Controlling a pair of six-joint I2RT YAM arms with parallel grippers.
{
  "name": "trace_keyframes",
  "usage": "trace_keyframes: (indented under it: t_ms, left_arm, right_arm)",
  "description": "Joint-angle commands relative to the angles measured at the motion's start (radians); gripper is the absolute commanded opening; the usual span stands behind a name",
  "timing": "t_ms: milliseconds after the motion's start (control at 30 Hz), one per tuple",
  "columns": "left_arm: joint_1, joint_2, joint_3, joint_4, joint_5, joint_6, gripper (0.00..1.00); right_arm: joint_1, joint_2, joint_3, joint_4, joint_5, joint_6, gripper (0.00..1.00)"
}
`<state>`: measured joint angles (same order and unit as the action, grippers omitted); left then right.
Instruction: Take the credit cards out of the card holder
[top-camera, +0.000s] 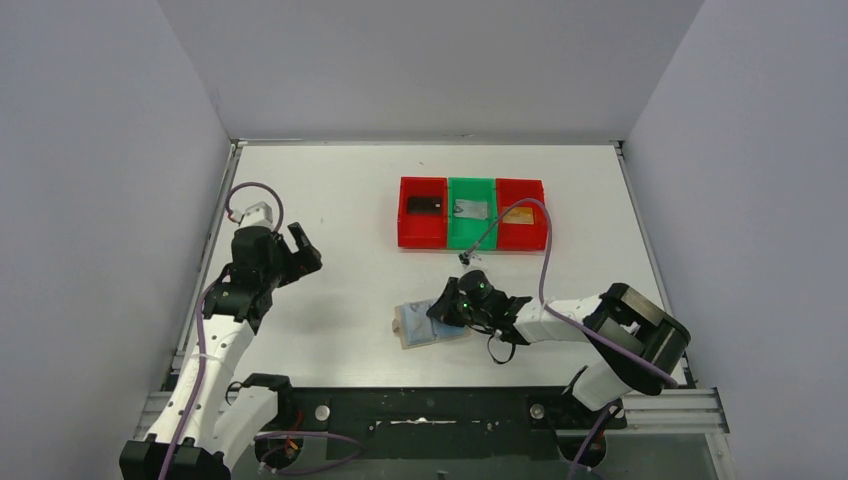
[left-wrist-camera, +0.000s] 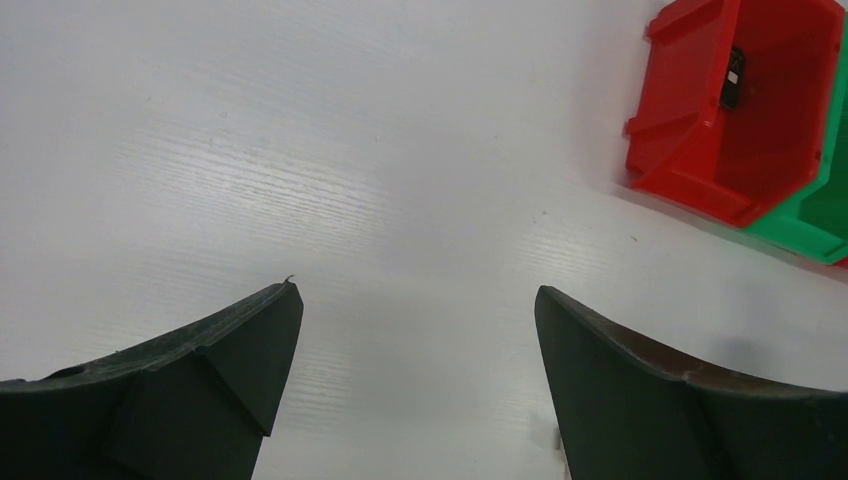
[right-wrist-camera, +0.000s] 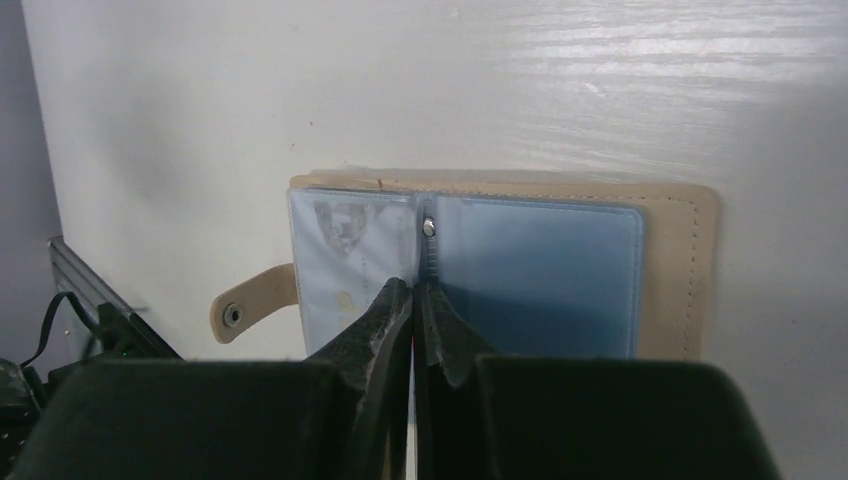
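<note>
Card holder (right-wrist-camera: 676, 270): open flat on worktop (right-wrist-camera: 200, 100), right hand (right-wrist-camera: 415, 290) clenched at centre fold. Left hand (left-wrist-camera: 418, 290) released, well apart. Best to nip only what sits inside the sleeve (right-wrist-camera: 540, 280), not its plastic, and draw out level.

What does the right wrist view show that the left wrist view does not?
Only right wrist: the open wallet with blue sleeves up, its tab, a pale card in one sleeve, and the right hand shut at the centre fold. Only left wrist: the open left hand, a red bin holding a black card, and a green bin edge. Both: the white table.
</note>
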<state>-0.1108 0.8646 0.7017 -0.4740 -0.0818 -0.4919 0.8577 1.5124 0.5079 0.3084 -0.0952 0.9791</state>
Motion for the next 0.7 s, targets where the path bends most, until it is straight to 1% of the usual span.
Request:
trace_keyframes:
  t_ms: [0, 33, 67, 133, 167, 200, 233, 267, 300, 333, 400, 500, 567, 667]
  left_arm:
    - [-0.003, -0.009, 0.007, 0.097, 0.137, 0.036, 0.88]
    - [-0.003, -0.013, 0.005, 0.120, 0.217, 0.040, 0.88]
    - [-0.005, -0.016, -0.001, 0.147, 0.328, 0.037, 0.88]
    - [-0.029, -0.023, -0.031, 0.220, 0.459, -0.031, 0.88]
    - [-0.064, -0.025, -0.038, 0.245, 0.485, -0.071, 0.86]
    - [-0.118, -0.029, -0.038, 0.265, 0.471, -0.106, 0.83]
    - [-0.218, -0.037, -0.030, 0.276, 0.429, -0.134, 0.82]
    - [-0.276, -0.040, -0.022, 0.279, 0.365, -0.160, 0.81]
    - [-0.385, -0.040, -0.013, 0.284, 0.300, -0.188, 0.81]
    - [-0.470, -0.031, -0.008, 0.289, 0.240, -0.227, 0.81]
    - [-0.612, 0.005, -0.008, 0.298, 0.130, -0.285, 0.80]
    - [-0.799, 0.050, -0.025, 0.317, -0.086, -0.371, 0.77]
    - [-0.890, 0.064, -0.035, 0.352, -0.192, -0.412, 0.76]
    - [-0.965, 0.115, -0.031, 0.384, -0.257, -0.466, 0.75]
  right_arm:
    - [-0.013, -0.023, -0.003, 0.149, -0.058, 0.040, 0.00]
    - [-0.019, -0.017, -0.013, 0.162, -0.065, 0.048, 0.00]
    - [-0.025, -0.010, -0.025, 0.183, -0.076, 0.057, 0.00]
    - [-0.038, -0.003, -0.047, 0.230, -0.095, 0.073, 0.00]
    - [-0.045, -0.002, -0.054, 0.240, -0.097, 0.077, 0.00]
    - [-0.049, 0.001, -0.060, 0.250, -0.098, 0.080, 0.00]
    - [-0.054, 0.005, -0.067, 0.256, -0.100, 0.082, 0.00]
    - [-0.059, 0.009, -0.069, 0.263, -0.104, 0.083, 0.00]
    - [-0.062, 0.013, -0.074, 0.274, -0.107, 0.086, 0.00]
    - [-0.066, 0.017, -0.077, 0.278, -0.111, 0.089, 0.00]
    - [-0.075, 0.024, -0.074, 0.275, -0.117, 0.085, 0.00]
    - [-0.071, 0.009, -0.038, 0.185, -0.092, 0.021, 0.09]
    - [-0.067, -0.010, -0.015, 0.112, -0.061, -0.016, 0.15]
    - [-0.057, -0.056, -0.008, 0.047, -0.010, -0.054, 0.26]
